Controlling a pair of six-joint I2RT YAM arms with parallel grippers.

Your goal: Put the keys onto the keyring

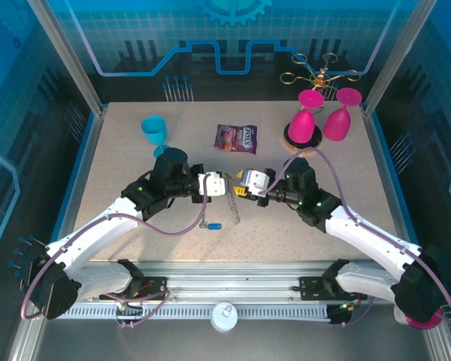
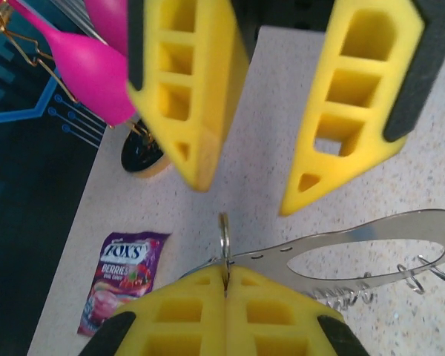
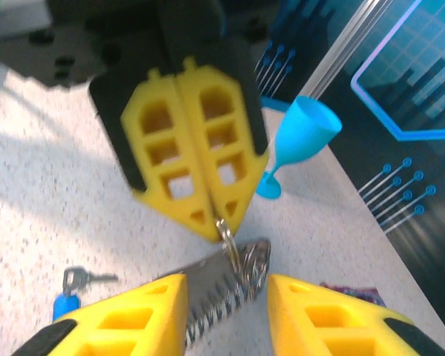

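Your left tool (image 1: 224,183) is pinched fully closed on the keyring (image 3: 233,243), whose chain hangs below it. Your right tool (image 3: 227,289) faces it with its jaws partly apart, gripping nothing. The blue-headed key (image 1: 214,226) lies on the bench (image 1: 120,150), well apart from the upright blue goblet (image 1: 155,129).

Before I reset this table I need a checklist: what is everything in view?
key: one, blue head, near front of table
keyring: one, silver, pinched in the left gripper
pink goblets: two, pink, far right
blue goblet: one, blue, far left
sweet bag: one, purple, far middle
rack: one, gold, far right
left gripper: one, yellow fingers, shut on keyring
right gripper: one, yellow fingers, open, facing it
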